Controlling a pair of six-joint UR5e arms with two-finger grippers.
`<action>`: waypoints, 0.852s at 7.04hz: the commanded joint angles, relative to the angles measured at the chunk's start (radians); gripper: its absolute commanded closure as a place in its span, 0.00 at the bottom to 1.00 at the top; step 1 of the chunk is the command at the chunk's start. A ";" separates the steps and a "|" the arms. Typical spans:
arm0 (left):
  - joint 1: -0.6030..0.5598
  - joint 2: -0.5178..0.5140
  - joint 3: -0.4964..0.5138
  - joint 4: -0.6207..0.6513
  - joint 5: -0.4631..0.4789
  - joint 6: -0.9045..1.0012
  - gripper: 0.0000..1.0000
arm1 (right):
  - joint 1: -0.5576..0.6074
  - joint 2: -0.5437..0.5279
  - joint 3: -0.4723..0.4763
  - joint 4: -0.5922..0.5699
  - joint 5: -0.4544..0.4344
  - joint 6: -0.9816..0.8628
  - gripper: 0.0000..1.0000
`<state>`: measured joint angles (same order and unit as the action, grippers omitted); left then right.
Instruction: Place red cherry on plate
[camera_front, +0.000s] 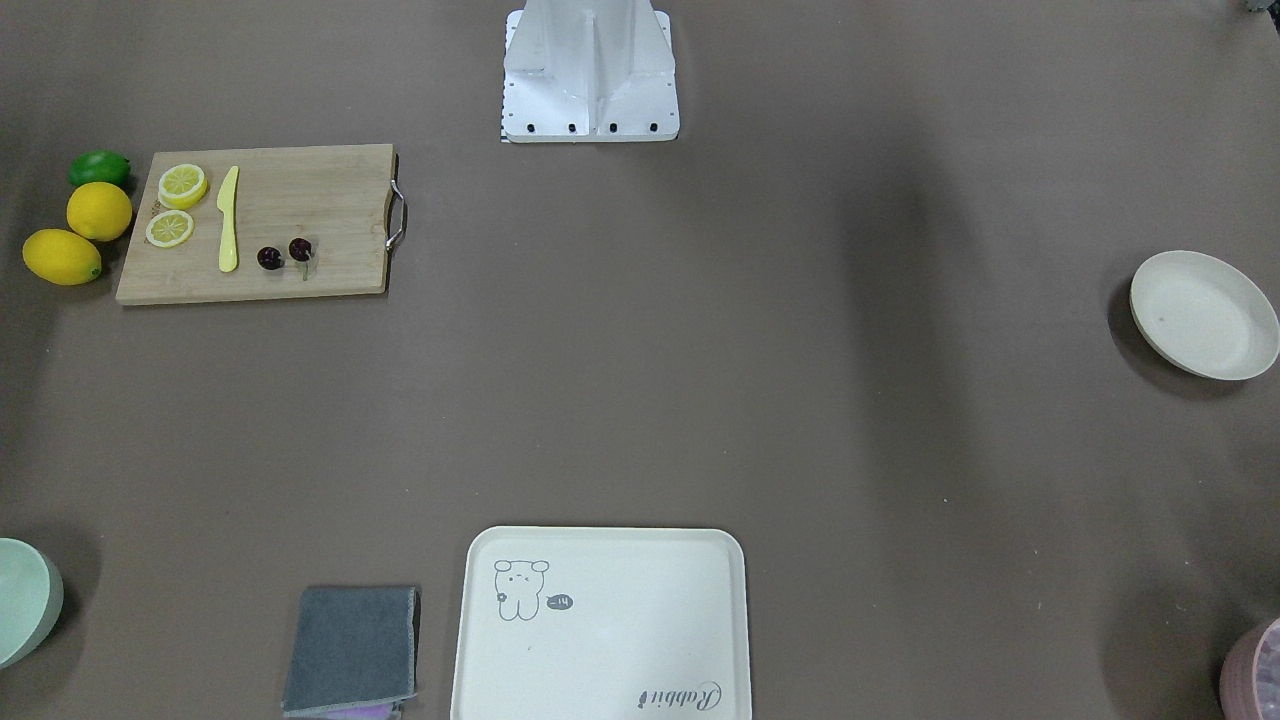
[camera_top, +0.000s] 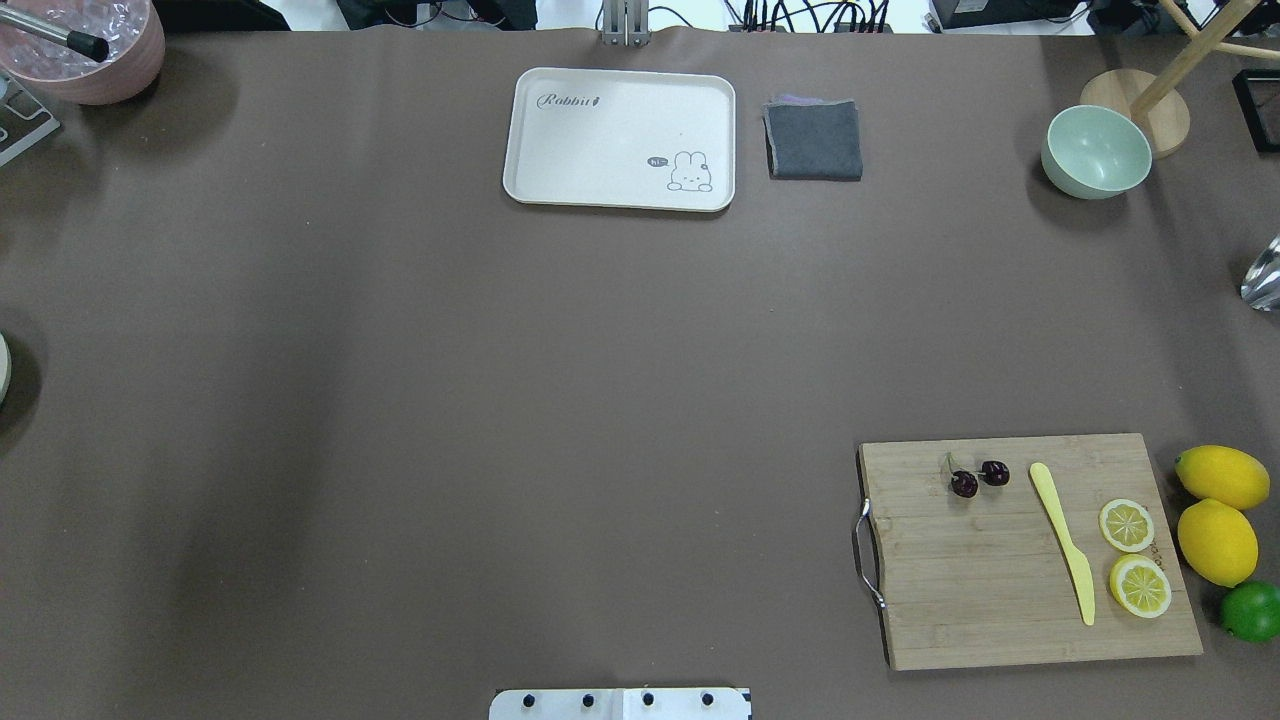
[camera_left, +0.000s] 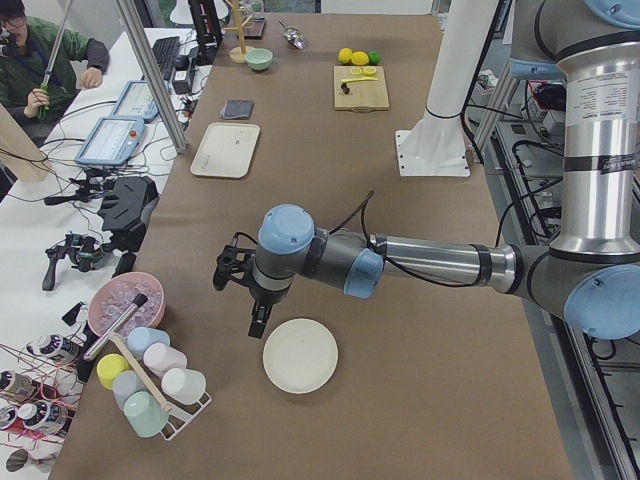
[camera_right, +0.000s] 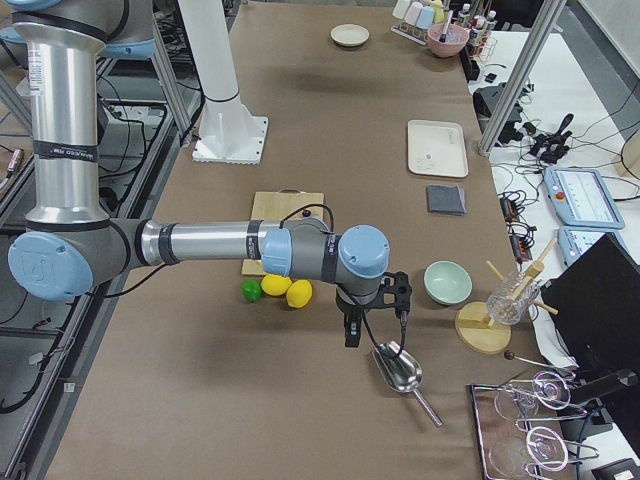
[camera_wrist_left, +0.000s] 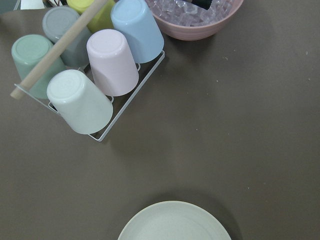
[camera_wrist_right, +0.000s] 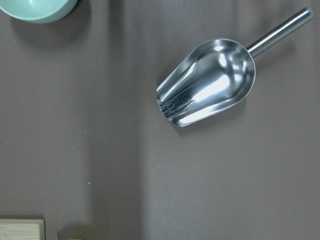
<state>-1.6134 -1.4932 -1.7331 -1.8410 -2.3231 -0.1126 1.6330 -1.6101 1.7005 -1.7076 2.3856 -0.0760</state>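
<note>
On the wooden cutting board (camera_front: 320, 190), well apart from both grippers, the red cherry (camera_front: 285, 253) pair lies just beside the yellow knife (camera_front: 228, 222), not on the plate (camera_front: 1203, 315). Left gripper (camera_left: 257, 322) hangs pointing down just beside the plate's rim, on the side toward the cup rack (camera_left: 150, 385); only the side view shows it, so I cannot tell whether it is released or clenched. Right gripper (camera_right: 353, 330) hangs pointing down near the steel scoop (camera_right: 398, 368), with the lemons (camera_right: 288, 290) between it and the board, and its grip state cannot be told either.
</note>
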 joint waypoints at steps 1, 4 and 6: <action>-0.002 0.005 0.001 0.002 0.010 0.002 0.02 | 0.001 0.018 0.008 0.002 0.001 0.046 0.00; 0.000 0.005 0.010 0.002 0.011 0.002 0.02 | 0.001 0.012 0.008 0.017 0.003 0.048 0.00; 0.000 0.008 0.012 0.002 0.013 0.002 0.02 | 0.001 0.002 0.007 0.043 0.003 0.051 0.00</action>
<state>-1.6138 -1.4869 -1.7222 -1.8393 -2.3114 -0.1105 1.6337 -1.6041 1.7078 -1.6746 2.3884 -0.0257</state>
